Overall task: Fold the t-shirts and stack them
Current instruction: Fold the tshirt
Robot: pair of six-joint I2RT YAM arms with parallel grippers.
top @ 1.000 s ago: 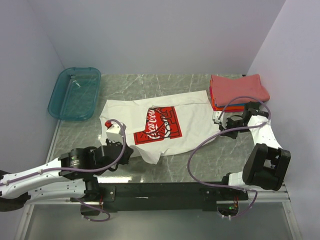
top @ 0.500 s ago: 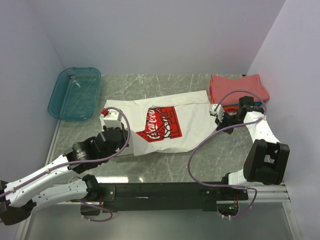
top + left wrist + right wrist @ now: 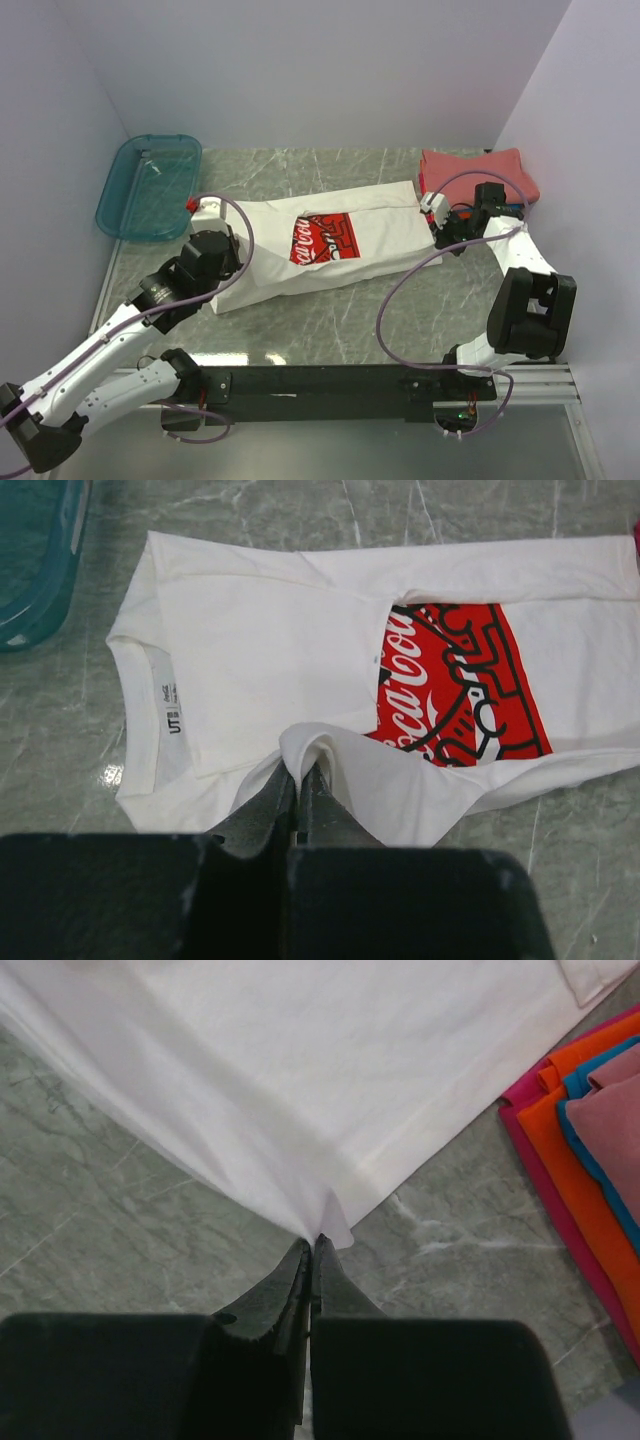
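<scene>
Top external view: the white tee lies spread on the table just beside the teal bin. Its collar end is nearest the bin and its hem end points away from it. The cloth is doubled lengthwise into a long band, and the red Coca-Cola print is partly covered.

In the left wrist view, the left gripper has its jaws pressed together on a raised pleat of the tee's near edge. The white cloth rises into the fingertips, so it has hold of the shirt. This grip sits at the end of the tee closer to the bin. The neck label shows inside the collar there.

In the right wrist view, the right gripper is at the end of the tee farthest from the bin. Its jaws are closed tight on a corner of the hem, and the cloth tapers into a point at the tips.

The stack of folded tees rests across the table from the bin, just beyond the hem. A coral-red tee is on top, with a blue tee and an orange tee showing as edges beneath.
</scene>
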